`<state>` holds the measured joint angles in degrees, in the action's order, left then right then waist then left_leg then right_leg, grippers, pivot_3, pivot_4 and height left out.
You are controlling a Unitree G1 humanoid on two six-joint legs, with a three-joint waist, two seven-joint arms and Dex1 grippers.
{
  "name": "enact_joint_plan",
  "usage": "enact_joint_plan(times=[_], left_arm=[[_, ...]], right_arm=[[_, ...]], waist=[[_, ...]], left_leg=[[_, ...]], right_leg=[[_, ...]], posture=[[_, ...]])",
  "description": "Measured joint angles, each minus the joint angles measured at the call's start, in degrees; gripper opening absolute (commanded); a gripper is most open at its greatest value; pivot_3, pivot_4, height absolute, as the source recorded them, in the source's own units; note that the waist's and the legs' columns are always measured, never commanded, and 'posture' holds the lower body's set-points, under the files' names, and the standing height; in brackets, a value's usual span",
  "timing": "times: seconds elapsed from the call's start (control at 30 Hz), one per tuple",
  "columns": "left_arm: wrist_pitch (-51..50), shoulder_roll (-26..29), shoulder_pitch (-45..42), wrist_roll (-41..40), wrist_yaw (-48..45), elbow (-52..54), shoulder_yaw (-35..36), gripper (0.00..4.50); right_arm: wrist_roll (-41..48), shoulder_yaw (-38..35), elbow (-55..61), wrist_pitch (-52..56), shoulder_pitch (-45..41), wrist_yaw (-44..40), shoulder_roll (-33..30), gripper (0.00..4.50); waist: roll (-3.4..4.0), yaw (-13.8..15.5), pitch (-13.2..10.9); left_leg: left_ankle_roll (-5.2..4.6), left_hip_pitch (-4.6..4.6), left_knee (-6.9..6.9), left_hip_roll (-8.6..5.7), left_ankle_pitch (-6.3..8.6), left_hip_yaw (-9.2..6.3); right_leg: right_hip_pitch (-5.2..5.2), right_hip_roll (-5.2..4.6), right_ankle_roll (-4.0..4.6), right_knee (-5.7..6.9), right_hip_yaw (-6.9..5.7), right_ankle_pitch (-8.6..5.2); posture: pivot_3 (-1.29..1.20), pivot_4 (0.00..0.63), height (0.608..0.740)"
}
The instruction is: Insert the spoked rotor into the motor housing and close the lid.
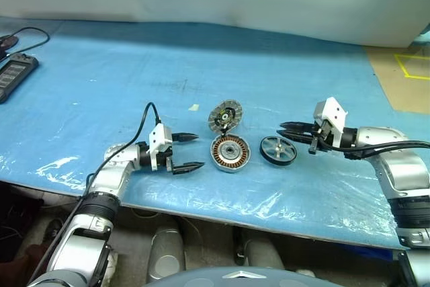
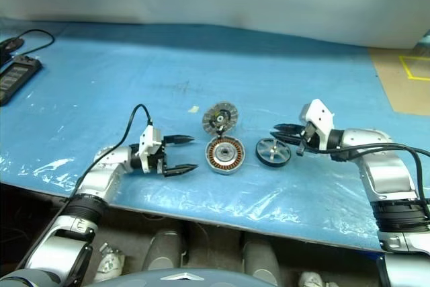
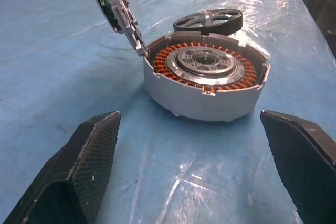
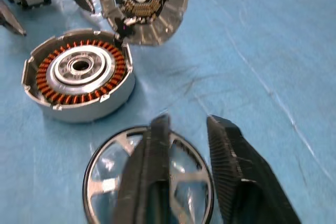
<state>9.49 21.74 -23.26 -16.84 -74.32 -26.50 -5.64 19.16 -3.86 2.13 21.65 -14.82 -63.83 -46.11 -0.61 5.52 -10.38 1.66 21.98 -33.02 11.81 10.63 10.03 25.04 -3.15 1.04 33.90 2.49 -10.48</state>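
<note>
Nearest the head camera, low in the frame, both arms reach in over the blue surface (image 1: pixel 134 58). At lower left, the left pincer (image 1: pixel 189 152) points toward the frame's centre with its two black fingers spread wide and nothing between them. Just right of it sits the motor housing (image 1: pixel 230 153), its copper windings showing around a silver hub. Leaning up from the housing's far edge is the lid (image 1: pixel 224 115), tilted with its inner face toward the camera. Right of the housing, close beside it, the spoked rotor (image 1: pixel 278 150) lies flat on the surface. At centre right, the right pincer (image 1: pixel 285 130) hangs just above and to the right of the rotor, its fingers a little apart and holding nothing. A dark device (image 1: pixel 15 75) with a cable lies at the far left edge.

Left wrist view: the two wide-set fingers (image 3: pixel 79 166) frame the housing (image 3: pixel 205 85) at the centre, the raised lid (image 3: pixel 113 6) at upper left and the rotor (image 3: pixel 208 21) behind the housing.

Right wrist view: the slightly parted fingers (image 4: pixel 147 177) stand over the rotor (image 4: pixel 105 182) at the bottom, the housing (image 4: pixel 79 74) at left and the lid (image 4: pixel 144 1) at the top.
</note>
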Motion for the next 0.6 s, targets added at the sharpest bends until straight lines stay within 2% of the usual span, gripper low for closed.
enact_joint_plan(times=[0.23,0.6], left_arm=[[0.09,-0.08,-0.49,0.01,-0.21,-0.12,0.17,4.50],[2.05,-1.03,-0.40,0.31,-0.21,-2.22,0.12,4.50]], right_arm=[[-0.30,0.09,1.86,-1.64,1.86,-3.55,-4.91,1.89],[-5.98,7.23,-5.99,-6.27,-7.15,-10.69,-8.25,1.89]], waist=[[0.00,-0.06,0.00],[0.00,-0.06,0.00]], left_leg=[[-0.01,-0.02,-0.01,0.00,0.00,0.00],[-0.04,0.01,-0.04,0.00,-0.01,0.01]], right_leg=[[-0.01,-0.02,0.00,0.01,0.01,0.00],[0.00,-0.02,0.00,0.01,0.00,0.00]], posture=[[0.00,0.150,0.740],[0.00,0.150,0.740]])
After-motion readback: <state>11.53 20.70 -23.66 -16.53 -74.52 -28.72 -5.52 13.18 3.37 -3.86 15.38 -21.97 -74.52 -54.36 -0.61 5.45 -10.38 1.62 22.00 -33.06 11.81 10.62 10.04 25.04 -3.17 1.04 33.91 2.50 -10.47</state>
